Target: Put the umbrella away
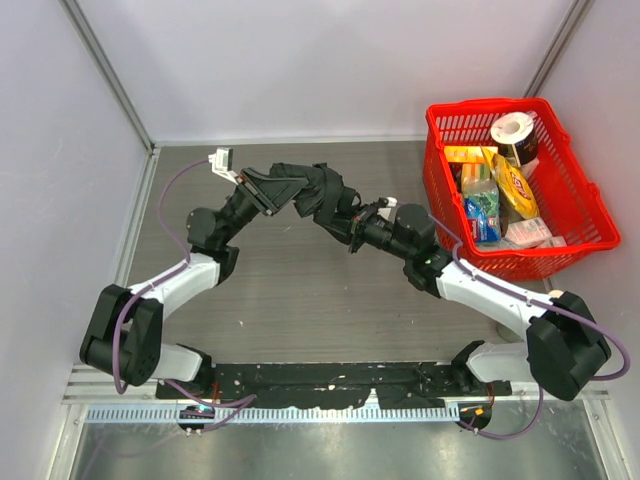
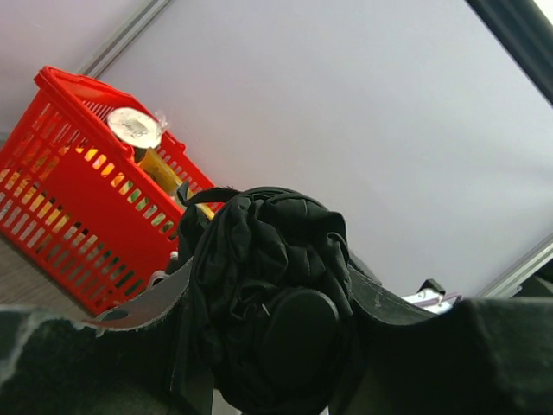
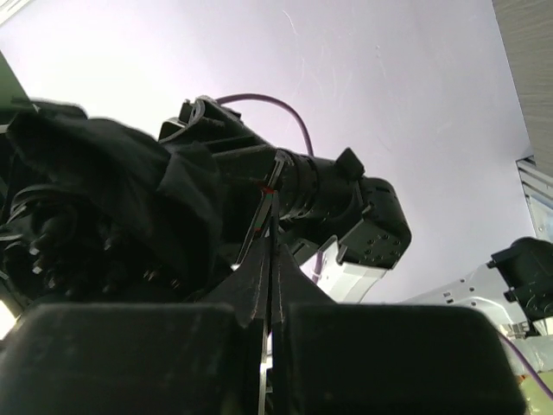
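Top external view, upper centre of frame: finds the umbrella (image 1: 310, 195) held off the table (image 1: 300, 300), spanned between the left gripper (image 1: 264, 190) at frame left and the right gripper (image 1: 354, 227) at frame right. Places the red basket (image 1: 520, 262) of groceries well apart, at the right edge.

Left wrist view: records the left gripper part open and clamped across the bunched canopy, one finger (image 2: 78, 346) on each flank, touching fabric. Right wrist view: records the right gripper closed fully, tips pinching a thin dark strip running up toward the bundle; reads as a strap or canopy edge, not confirmed.

Appearance: black throughout, matte, canopy gathered in loose crumpled folds, with a rounded smooth cap or handle end facing the left wrist camera at lower centre. Cannot make out the shaft.

Handling, as judged: light; soft and shifting in the fabric, stiff only along the hidden core. Likely to sag, unfurl or slide out of a fabric-only pinch. Recommend gripping across the firm core or handle, not loose cloth; treat ribs as bendable and avoid a hard squeeze.
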Robot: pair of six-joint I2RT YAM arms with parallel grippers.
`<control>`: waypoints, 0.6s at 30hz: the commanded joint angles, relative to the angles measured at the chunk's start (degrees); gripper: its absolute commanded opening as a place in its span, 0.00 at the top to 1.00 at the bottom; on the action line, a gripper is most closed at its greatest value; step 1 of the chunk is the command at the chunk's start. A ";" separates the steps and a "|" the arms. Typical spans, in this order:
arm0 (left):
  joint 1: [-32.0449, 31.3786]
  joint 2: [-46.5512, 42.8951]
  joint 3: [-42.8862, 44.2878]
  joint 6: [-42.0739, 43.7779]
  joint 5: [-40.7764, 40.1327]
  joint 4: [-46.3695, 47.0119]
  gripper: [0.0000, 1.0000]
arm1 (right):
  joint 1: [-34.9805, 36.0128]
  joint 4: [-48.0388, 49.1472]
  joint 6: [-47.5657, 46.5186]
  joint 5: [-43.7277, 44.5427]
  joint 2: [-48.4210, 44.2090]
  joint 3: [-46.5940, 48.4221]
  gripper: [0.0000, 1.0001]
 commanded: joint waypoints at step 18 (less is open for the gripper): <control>-5.53 2.05 0.38 18.79 -7.88 16.04 1.00 | 0.48 -14.88 1.96 -1.70 -7.25 3.53 0.99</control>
